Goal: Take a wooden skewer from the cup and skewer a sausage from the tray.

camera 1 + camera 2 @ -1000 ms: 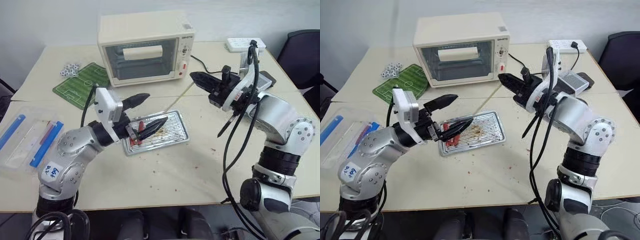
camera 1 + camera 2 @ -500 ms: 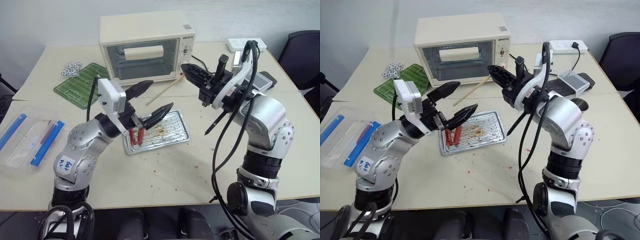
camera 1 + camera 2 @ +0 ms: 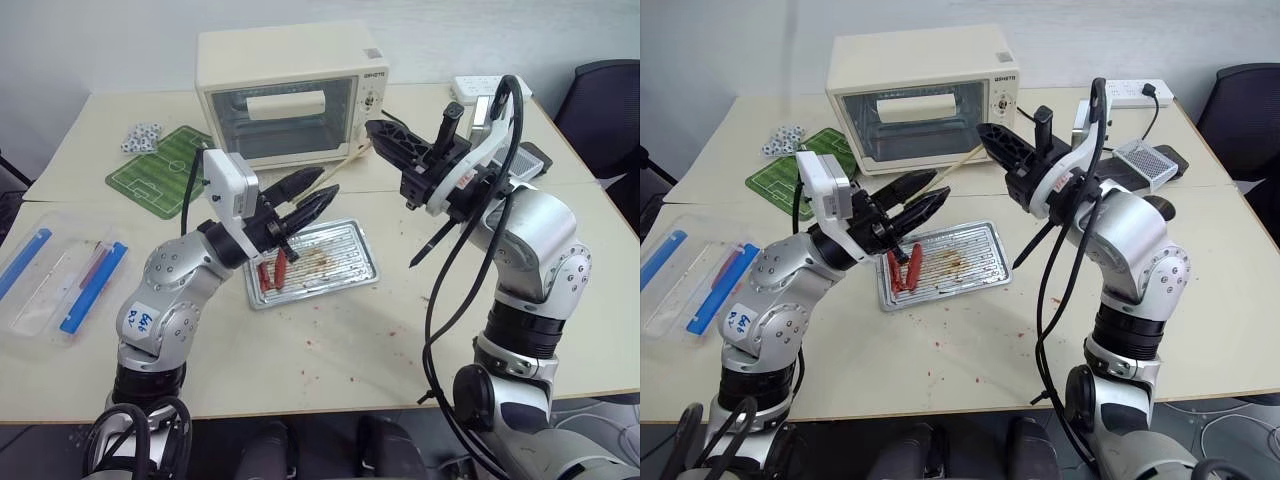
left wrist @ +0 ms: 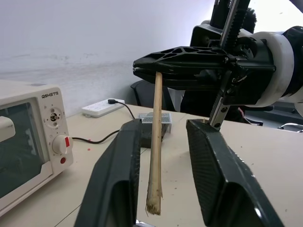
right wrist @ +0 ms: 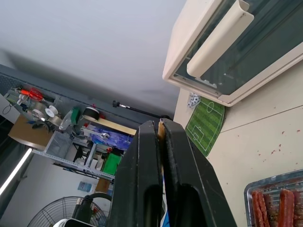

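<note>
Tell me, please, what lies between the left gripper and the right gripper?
The wooden skewer: held in the right gripper's shut jaws, it reaches down into the gap between the left gripper's open jaws. The left wrist view shows this.

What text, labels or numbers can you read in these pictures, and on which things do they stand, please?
"QSHETA": on the oven, above its knobs.
Handwritten number on a white sticker on the left arm: too unclear to read.
Small marks around the oven knobs: too small to read.
</note>
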You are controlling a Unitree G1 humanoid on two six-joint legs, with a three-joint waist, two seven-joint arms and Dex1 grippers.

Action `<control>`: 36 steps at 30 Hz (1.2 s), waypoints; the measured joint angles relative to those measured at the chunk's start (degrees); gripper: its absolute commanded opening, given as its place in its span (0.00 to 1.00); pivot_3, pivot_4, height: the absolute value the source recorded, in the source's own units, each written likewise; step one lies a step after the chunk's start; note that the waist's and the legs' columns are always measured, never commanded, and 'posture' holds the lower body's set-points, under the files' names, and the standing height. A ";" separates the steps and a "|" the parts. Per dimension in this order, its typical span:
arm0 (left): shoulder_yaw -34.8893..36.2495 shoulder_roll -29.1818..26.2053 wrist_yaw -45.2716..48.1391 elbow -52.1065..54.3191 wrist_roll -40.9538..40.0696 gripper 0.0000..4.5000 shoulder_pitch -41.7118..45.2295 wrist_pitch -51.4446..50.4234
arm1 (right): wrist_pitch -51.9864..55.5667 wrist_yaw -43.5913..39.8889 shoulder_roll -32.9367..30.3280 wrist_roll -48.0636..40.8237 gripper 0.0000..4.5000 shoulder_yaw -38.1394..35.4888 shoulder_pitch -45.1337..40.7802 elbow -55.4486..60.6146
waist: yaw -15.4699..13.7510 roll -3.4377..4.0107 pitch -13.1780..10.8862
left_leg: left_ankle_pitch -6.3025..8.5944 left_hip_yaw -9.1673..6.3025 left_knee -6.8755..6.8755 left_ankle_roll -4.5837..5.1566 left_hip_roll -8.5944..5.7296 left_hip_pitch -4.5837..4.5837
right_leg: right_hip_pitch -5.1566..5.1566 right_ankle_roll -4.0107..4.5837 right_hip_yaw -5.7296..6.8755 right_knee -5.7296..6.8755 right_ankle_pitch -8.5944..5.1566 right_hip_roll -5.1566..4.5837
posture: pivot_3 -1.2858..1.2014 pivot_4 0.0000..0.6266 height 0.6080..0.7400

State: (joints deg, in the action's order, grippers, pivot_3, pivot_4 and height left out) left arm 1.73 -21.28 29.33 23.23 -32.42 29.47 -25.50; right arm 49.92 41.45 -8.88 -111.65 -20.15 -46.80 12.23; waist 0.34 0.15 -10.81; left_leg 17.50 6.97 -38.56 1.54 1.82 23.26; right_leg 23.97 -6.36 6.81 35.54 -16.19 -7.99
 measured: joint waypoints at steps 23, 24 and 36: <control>-0.50 1.85 1.86 -3.67 1.03 0.00 1.43 0.55 | -0.66 -0.55 -0.32 0.00 0.00 -0.15 0.83 1.17 | -0.02 0.00 0.00 | 0.01 0.01 0.02 0.01 0.00 0.01 | 0.00 0.00 0.00 -0.03 0.00 0.00 | 0.52 0.24 1.00; -0.51 1.85 1.86 -3.62 1.01 0.00 1.43 0.50 | -0.61 -0.68 -0.44 0.00 0.00 -0.14 0.84 1.17 | -0.01 0.00 0.00 | 0.01 0.01 0.02 0.01 0.00 0.01 | 0.00 0.00 0.00 -0.03 0.00 0.00 | 0.52 0.24 1.00; 0.46 1.84 0.80 -3.48 0.95 0.56 1.70 -0.05 | -0.02 -0.85 -1.20 -0.17 0.00 -0.11 1.66 1.17 | -0.02 0.00 0.00 | 0.01 0.00 0.02 0.01 0.00 0.01 | 0.00 0.00 0.00 -0.03 0.00 0.00 | 0.52 0.24 1.00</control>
State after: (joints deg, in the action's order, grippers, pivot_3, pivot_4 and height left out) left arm 2.20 -19.44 30.13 19.75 -31.46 31.16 -25.55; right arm 49.91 40.60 -10.08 -111.82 -20.26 -45.14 13.40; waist 0.32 0.14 -10.81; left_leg 17.51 6.97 -38.53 1.55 1.83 23.26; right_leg 23.97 -6.36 6.81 35.51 -16.19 -8.00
